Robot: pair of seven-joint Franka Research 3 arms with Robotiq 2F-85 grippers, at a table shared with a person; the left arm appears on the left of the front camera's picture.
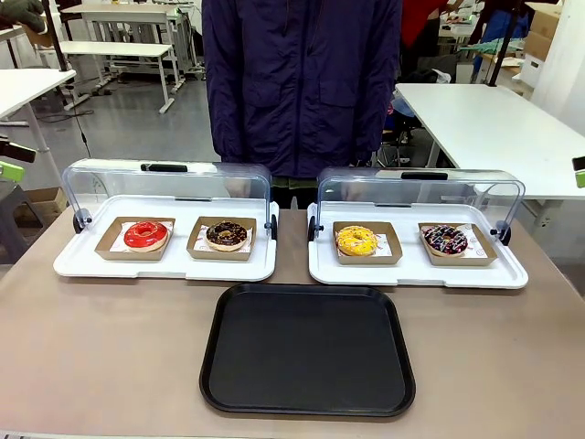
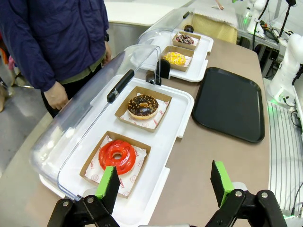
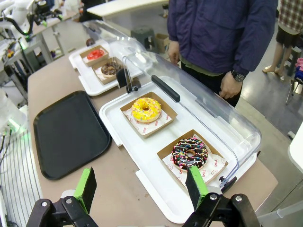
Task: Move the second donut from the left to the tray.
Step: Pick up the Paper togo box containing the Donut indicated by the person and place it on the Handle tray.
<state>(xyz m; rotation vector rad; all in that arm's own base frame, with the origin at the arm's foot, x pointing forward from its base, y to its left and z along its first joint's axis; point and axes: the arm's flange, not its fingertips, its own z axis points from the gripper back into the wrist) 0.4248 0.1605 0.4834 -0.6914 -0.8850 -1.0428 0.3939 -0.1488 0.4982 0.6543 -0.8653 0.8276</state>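
The second donut from the left (image 1: 226,235) is a dark chocolate ring with tan crumbs. It lies in a small brown cardboard tray inside the left white display tray (image 1: 164,268). The black tray (image 1: 308,349) lies bare on the table in front of both displays. In the left wrist view my left gripper (image 2: 164,183) hangs open above the near end of that display, with the donut (image 2: 142,106) farther ahead and the black tray (image 2: 229,109) to the right. My right gripper (image 3: 141,185) is open too, over the other display's near edge, far from the donut (image 3: 110,68).
A red-glazed donut (image 1: 146,235) sits left of the chocolate one. The right display tray (image 1: 416,272) holds a yellow donut (image 1: 356,240) and a sprinkled dark donut (image 1: 445,240). Both clear lids (image 1: 169,183) are tipped back. A person in a dark blue jacket (image 1: 302,82) stands at the far edge.
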